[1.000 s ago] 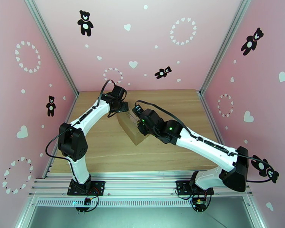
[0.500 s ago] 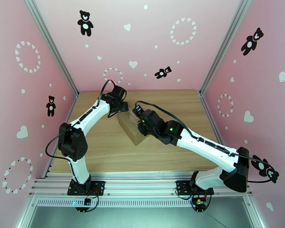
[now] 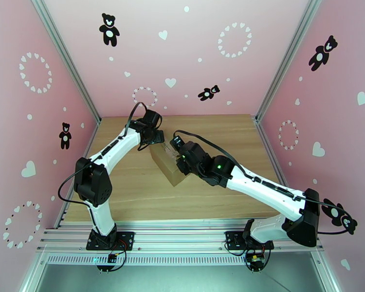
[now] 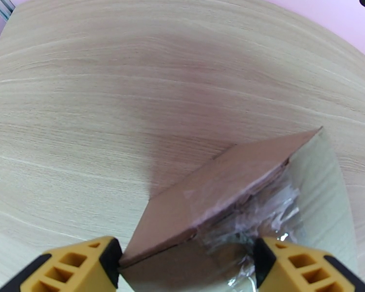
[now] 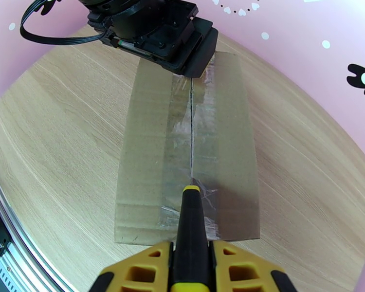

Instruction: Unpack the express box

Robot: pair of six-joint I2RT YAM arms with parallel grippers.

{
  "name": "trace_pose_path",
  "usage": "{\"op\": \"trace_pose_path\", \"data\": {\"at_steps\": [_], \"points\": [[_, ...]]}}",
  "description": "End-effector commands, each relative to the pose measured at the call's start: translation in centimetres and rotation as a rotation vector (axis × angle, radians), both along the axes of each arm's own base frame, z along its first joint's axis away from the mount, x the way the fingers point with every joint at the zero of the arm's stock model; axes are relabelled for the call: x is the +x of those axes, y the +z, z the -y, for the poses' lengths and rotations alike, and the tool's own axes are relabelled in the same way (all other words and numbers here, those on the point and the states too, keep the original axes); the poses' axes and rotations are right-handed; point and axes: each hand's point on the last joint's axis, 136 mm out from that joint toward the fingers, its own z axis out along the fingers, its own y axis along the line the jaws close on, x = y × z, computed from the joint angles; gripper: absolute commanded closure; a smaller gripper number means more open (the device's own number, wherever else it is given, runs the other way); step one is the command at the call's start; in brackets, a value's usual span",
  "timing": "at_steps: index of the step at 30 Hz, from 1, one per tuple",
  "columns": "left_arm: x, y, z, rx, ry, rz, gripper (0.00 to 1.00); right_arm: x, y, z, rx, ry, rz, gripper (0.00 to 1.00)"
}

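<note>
near the middle of the wooden table (image 3: 134, 191) in the top view, the express box (image 3: 169, 167) lies flat. its long axis runs diagonally, from the upper left toward the lower right of the frame. the left gripper (image 3: 153, 137) sits over the box's far, upper-left end and the right gripper (image 3: 181, 161) over its top nearer the centre.

seen from the right wrist, the box (image 5: 143, 156) runs straight up the frame, taped top face upward. a thin dark line follows the seam under the clear tape (image 5: 177, 142). the right gripper (image 5: 192, 256) is clenched on a black-and-yellow utility knife (image 5: 191, 225). the knife points up the frame along the box's length, its tip on the seam near the box's lower end. the left gripper (image 5: 182, 42) caps the upper end.

seen from the left wrist, the left gripper (image 4: 187, 268) is open over the box's end, cardboard and crinkled tape reaching both yellow fingers (image 4: 75, 266).
</note>
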Motion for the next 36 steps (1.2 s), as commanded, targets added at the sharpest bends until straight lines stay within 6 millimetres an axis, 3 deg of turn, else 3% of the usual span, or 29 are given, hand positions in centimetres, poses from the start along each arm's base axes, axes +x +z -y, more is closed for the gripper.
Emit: {"op": "trace_pose_path", "data": {"at_steps": [1,7,12,20,25,31,36], "points": [[-1.0,0.0,-2.4,0.063,0.038,-0.015,0.23,-1.2,-1.7,1.3,-0.067,-0.005,-0.054,1.0],[-1.2,3.6,-1.3,-0.02,-0.018,0.067,0.23,-1.1,-1.7,1.0,-0.056,0.001,-0.056,1.0],[-2.0,5.1,0.6,-0.058,-0.104,0.089,0.22,-1.1,-1.5,0.7,-0.046,0.008,-0.056,1.0],[-2.6,4.4,3.4,0.096,-0.219,0.047,0.24,-1.1,-1.3,0.6,-0.036,0.012,-0.056,1.0],[-2.7,5.0,5.0,0.055,-0.246,0.053,0.28,-1.2,-1.2,0.6,-0.029,0.012,-0.053,1.0],[-2.8,4.0,5.8,-0.001,-0.221,0.011,0.51,-1.2,-1.0,0.6,-0.024,0.012,-0.053,1.0],[-2.9,3.4,6.5,-0.046,-0.209,0.0,0.55,-1.3,-0.9,0.8,-0.02,0.006,-0.05,1.0]]}}
